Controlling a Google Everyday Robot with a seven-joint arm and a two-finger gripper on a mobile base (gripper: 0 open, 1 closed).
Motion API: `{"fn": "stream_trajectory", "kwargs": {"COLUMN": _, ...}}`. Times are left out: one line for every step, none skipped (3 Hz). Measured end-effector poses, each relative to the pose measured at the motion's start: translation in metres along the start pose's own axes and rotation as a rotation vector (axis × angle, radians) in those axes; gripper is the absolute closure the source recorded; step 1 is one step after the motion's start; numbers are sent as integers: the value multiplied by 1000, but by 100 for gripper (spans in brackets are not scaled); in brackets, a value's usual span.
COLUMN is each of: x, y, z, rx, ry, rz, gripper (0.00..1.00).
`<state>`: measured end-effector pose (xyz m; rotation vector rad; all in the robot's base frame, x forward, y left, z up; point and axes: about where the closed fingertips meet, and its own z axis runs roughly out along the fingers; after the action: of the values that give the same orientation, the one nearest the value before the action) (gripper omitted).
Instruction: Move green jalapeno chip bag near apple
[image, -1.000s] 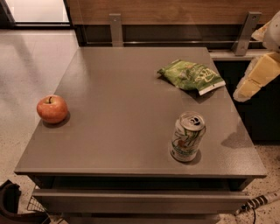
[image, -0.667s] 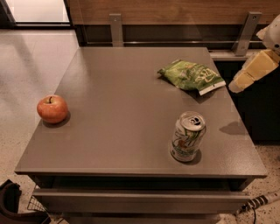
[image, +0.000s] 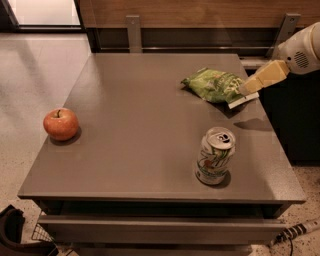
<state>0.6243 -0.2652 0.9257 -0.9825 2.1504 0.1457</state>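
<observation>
The green jalapeno chip bag (image: 216, 85) lies crinkled on the far right part of the grey table (image: 140, 125), its white sealed edge toward the right. The red-orange apple (image: 60, 124) sits near the table's left edge, far from the bag. My gripper (image: 248, 88) comes in from the upper right on a white arm; its tan finger tip is right at the bag's right end, just above the white edge.
A green-and-white soda can (image: 215, 156) stands upright near the table's front right, below the bag. Metal brackets and a wooden wall panel (image: 200, 12) run behind the table. Light floor lies to the left.
My gripper has moved left and down from beyond the table's right edge to the right end of the chip bag. The bag, apple and can have not moved.
</observation>
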Motion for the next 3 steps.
{"fn": "stream_trajectory", "kwargs": {"x": -11, "y": 4, "z": 37, "rx": -74, "ry": -107, "rz": 50, "gripper": 0}}
{"fn": "stream_trajectory", "kwargs": {"x": -26, "y": 15, "z": 70, "rx": -144, "ry": -235, "rz": 79, "gripper": 0}}
{"fn": "stream_trajectory", "kwargs": {"x": -26, "y": 15, "z": 70, "rx": -144, "ry": -234, "rz": 79, "gripper": 0}}
